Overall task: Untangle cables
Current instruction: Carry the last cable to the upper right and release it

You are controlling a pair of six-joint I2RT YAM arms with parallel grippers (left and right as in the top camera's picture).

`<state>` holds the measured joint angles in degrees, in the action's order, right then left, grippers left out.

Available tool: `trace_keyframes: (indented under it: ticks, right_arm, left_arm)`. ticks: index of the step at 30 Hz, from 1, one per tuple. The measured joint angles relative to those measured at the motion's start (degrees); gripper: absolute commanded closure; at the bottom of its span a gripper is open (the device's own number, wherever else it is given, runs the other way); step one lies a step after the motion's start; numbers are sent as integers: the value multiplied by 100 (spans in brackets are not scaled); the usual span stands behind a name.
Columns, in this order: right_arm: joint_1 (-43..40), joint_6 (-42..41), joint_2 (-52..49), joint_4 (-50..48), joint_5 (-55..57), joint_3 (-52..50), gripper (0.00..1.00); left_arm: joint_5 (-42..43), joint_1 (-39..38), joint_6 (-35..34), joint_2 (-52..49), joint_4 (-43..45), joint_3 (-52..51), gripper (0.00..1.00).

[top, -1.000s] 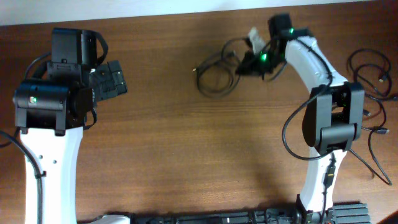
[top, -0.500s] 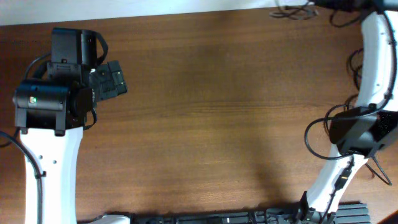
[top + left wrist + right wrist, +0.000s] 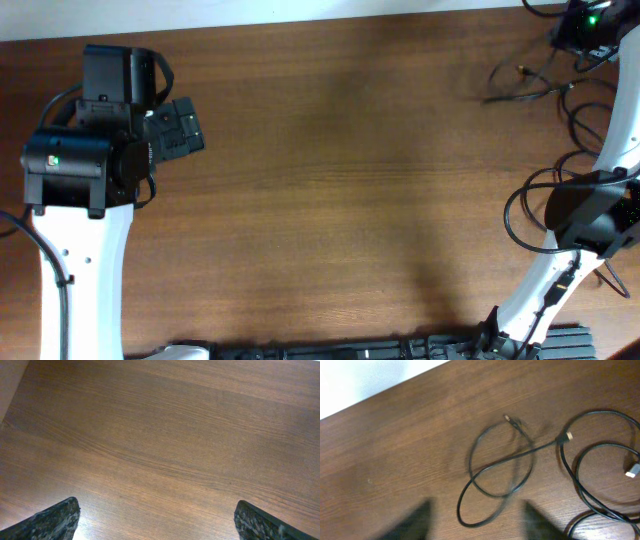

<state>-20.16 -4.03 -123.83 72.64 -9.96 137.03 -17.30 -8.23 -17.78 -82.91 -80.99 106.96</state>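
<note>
A thin black cable (image 3: 492, 472) lies loose on the wood in a crossed loop, its small plug end (image 3: 508, 418) at the far side. My right gripper (image 3: 477, 525) hangs above it, open, both fingers blurred and nothing between them. More cables (image 3: 600, 460) curl to the right, with a gold-tipped plug (image 3: 567, 436) and a pale plug (image 3: 632, 471). In the overhead view the right gripper (image 3: 575, 30) is at the far right corner, with the loose cable (image 3: 520, 85) blurred just left of it. My left gripper (image 3: 157, 522) stands wide open over bare table, far off at the left (image 3: 190, 125).
Further black cable loops (image 3: 585, 120) lie along the table's right edge beside the right arm (image 3: 585, 205). The table's back edge (image 3: 385, 390) runs close behind the loose cable, with white floor beyond it.
The right arm swung from the middle back of the table to the far right corner with a cable in its grip. Its jaws have opened and the cable now lies free. The left arm is still.
</note>
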Motion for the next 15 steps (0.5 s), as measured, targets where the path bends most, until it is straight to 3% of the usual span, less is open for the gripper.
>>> trace_keyframes:
  ticks: [5, 15]
  right_arm:
    - [0, 20, 0, 188, 74, 0, 2]
    - [22, 332, 111, 1464, 114, 0, 1]
  left_arm:
    - [-2, 0, 0, 0, 2, 0, 1]
    - [-2, 0, 0, 0, 2, 0, 1]
